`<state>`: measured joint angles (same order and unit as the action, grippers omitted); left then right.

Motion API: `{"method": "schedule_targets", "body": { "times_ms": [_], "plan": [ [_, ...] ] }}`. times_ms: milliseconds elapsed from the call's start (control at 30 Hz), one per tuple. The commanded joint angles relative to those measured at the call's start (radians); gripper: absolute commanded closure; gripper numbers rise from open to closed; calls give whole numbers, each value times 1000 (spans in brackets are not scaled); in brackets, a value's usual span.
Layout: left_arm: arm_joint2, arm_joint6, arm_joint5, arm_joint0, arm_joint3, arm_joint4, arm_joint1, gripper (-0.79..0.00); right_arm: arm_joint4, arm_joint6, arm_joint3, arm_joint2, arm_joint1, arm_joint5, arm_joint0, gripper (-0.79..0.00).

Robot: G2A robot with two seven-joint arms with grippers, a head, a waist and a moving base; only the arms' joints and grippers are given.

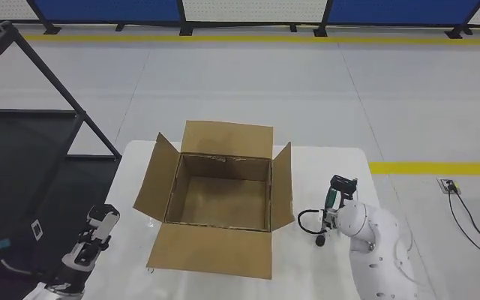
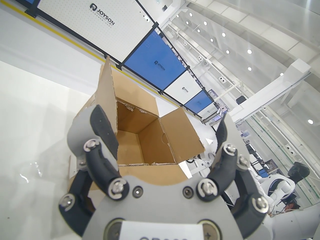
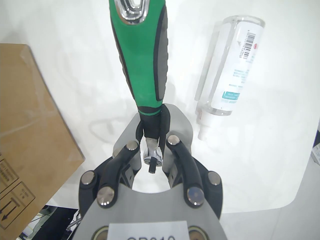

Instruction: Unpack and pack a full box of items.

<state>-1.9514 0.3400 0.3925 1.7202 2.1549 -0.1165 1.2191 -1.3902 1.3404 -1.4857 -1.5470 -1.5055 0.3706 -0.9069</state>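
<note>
open box (image 1: pixel 214 251) — right gripper (image 3: pixel 151 136) squeezes a green tool (image 3: pixel 142 58)
box sits mid table (image 1: pixel 315 161). right gripper is at its 4 o'clock, a clear bottle (image 3: pixel 232 71) lying near. left gripper (image 2: pixel 162 121) at 8 o'clock — spread wide, holding nothing.

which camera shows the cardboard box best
The top view: the whole cardboard box, all four flaps spread and its floor visible. The left wrist view sees into it from one side, partly behind the left gripper. The right wrist view catches one outer panel.
</note>
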Motion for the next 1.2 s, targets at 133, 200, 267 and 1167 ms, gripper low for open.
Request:
{"method": "schedule_targets", "body": {
  "times_ms": [133,200,267,1167],
  "plan": [
    [-5,-10,-2,11,4,-1,0,-785,-8,-3,131,3,4,3,60,0],
    [-5,-12,-2,13,5,-1,0,-785,5,-9,151,3,4,1,72,0],
    [-5,-14,-3,14,6,-2,0,-785,13,-17,165,0,5,-5,79,-80],
    [-56,-92,-26,-8,-26,67,-1,-785,384,-329,-375,7,6,-147,-126,-785]
  ]
}}
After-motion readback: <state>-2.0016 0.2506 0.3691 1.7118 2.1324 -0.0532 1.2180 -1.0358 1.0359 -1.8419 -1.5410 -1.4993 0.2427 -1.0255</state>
